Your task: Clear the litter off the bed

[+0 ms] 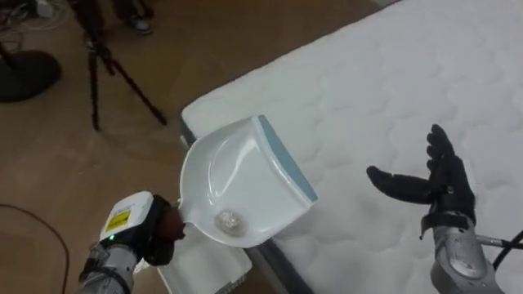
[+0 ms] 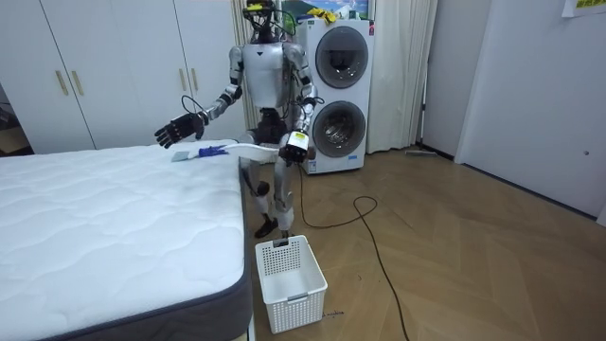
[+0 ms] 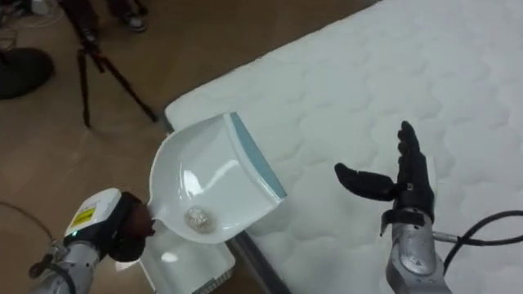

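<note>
Over the corner of the bed (image 1: 368,90) we hold a dustpan (image 1: 245,184) by its handle, left hand (image 1: 159,233) curled round it. White, glossy, blue-grey lip; stiff, light plastic by our judgement, slick inside. A small crumpled scrap (image 1: 230,221) lies at the handle end, likely to roll if tipped. Right hand (image 1: 441,184) hovers spread above the bed. Basket (image 2: 301,305) on the floor beside the bed.

The mattress (image 1: 392,82) is white, quilted in a honeycomb pattern, with a dark grey side. Over its corner the dustpan (image 1: 237,163) is white with a pale blue lip, holding a greyish-white wad (image 1: 229,221). Beside the mattress, a white latticed basket (image 2: 295,294) sits on brown floor (image 2: 454,246).
</note>
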